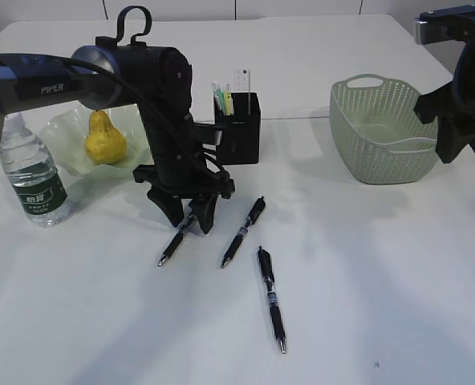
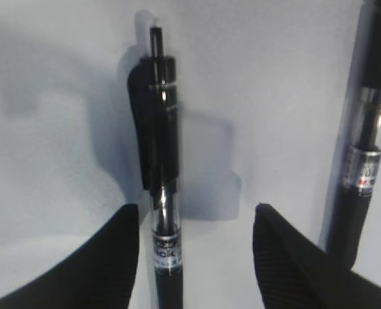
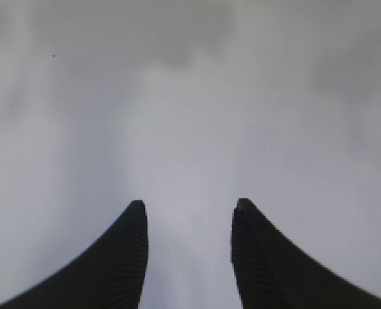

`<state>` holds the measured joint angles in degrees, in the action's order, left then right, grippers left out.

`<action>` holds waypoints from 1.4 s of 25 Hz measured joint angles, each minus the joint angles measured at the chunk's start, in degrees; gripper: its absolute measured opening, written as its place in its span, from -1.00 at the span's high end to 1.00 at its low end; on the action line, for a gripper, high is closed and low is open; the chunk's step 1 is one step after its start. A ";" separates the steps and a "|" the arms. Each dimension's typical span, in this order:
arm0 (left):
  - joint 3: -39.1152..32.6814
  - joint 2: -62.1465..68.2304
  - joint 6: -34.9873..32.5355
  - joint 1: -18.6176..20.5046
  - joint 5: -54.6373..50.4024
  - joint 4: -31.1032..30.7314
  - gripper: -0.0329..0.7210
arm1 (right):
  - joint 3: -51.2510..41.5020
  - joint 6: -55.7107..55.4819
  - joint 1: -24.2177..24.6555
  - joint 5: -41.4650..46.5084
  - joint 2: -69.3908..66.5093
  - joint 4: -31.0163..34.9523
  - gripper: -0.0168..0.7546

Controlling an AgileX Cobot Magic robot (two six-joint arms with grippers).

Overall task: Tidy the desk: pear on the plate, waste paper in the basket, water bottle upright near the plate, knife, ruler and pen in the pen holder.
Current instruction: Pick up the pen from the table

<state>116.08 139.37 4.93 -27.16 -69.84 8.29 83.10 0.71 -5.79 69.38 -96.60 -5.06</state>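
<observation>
A black click pen (image 1: 272, 298) lies nearest on the desk (image 1: 382, 281). For a clean pick, the left gripper (image 1: 187, 215) should be closed squarely across the leftmost pen (image 2: 161, 193) — it lies between the parted, empty jaws, seemingly nearer the left finger. The right gripper (image 3: 189, 219) is open, empty.

One pen (image 2: 159, 161) lies on the desk (image 1: 366, 281) between my left jaws. A second pen (image 2: 364, 148) lies just to their right, and a third pen (image 1: 271, 298) lies farther right. The pen holder (image 1: 239, 128) stands behind them, and the pear (image 1: 103, 140) sits on the plate (image 1: 65, 140).
</observation>
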 joint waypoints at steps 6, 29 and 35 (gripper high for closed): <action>0.00 0.21 0.00 0.00 0.00 0.00 -0.13 | 0.00 0.00 0.00 0.00 0.00 0.00 0.04; 0.00 0.54 0.00 0.00 0.11 0.00 -0.13 | 0.00 0.00 -0.07 0.00 0.00 0.00 0.05; 0.00 0.54 0.00 0.00 0.11 0.00 -0.13 | 0.00 0.00 -0.07 0.00 0.00 0.00 0.04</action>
<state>116.08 139.91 4.93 -27.16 -69.73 8.29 83.10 0.71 -5.86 69.38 -96.60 -5.06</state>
